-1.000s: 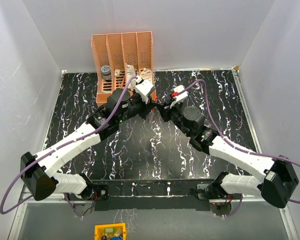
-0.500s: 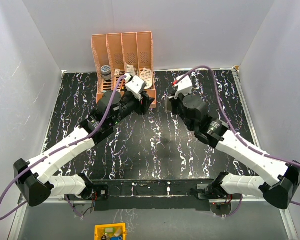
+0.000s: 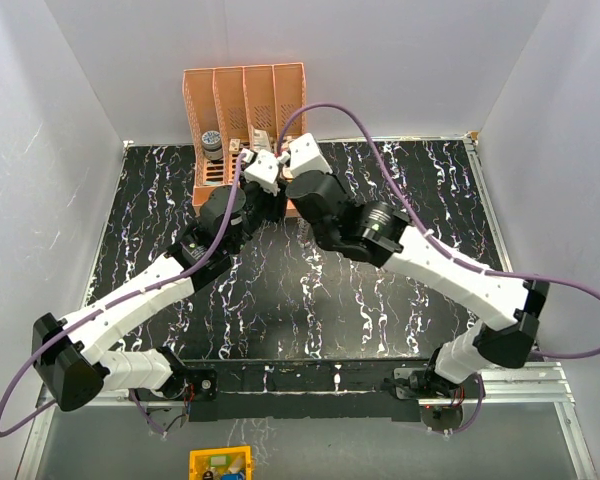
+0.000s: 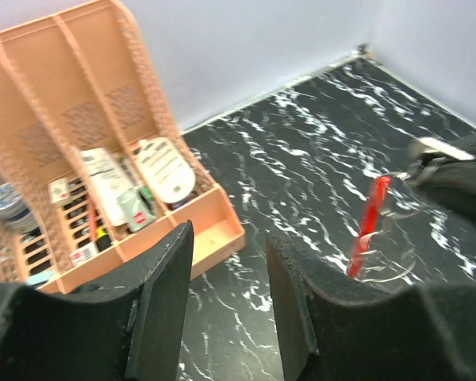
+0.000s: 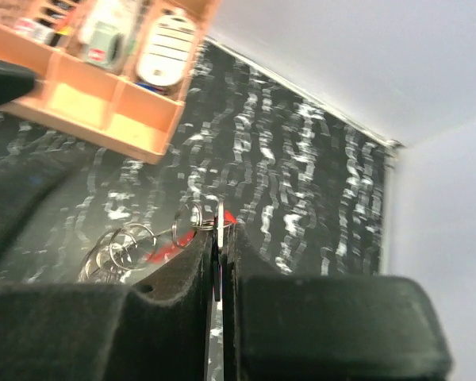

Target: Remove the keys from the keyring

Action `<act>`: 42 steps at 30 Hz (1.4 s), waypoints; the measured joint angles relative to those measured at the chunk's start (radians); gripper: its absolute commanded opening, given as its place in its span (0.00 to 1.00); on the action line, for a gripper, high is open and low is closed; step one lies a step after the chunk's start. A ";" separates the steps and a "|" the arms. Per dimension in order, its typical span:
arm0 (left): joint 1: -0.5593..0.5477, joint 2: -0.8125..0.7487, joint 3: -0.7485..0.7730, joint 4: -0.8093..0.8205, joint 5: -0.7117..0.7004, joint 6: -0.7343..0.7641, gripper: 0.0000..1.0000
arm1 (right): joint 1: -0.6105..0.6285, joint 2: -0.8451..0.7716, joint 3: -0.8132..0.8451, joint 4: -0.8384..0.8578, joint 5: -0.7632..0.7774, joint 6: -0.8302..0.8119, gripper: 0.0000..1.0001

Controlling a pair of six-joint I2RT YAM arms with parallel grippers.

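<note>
right gripper (image 5: 220, 252) clenched on the keys (image 4: 367, 226), keyring (image 5: 127, 238) and red part dangling over the black table (image 3: 450, 200), left gripper (image 4: 228, 262) partly open, empty, beside an orange rack (image 3: 245, 100)

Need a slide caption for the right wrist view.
Right tool pinching the keys over the marbled table, orange organizer behind.

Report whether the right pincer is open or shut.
Shut. The right pincer has its fingers pressed together on a thin metal part of the keys.
</note>
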 measured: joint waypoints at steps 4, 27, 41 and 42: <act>0.000 -0.005 -0.010 0.011 -0.154 -0.005 0.35 | 0.037 0.085 0.102 -0.092 0.194 -0.003 0.00; 0.003 -0.148 -0.171 0.299 -0.087 0.106 0.43 | 0.170 -0.188 -0.037 0.168 0.101 -0.425 0.00; 0.334 -0.108 -0.010 0.191 0.246 -0.103 0.44 | 0.170 -0.214 0.029 0.169 -0.042 -0.514 0.00; 0.366 -0.105 0.017 0.183 0.288 -0.135 0.44 | 0.170 -0.213 0.029 0.170 -0.045 -0.516 0.00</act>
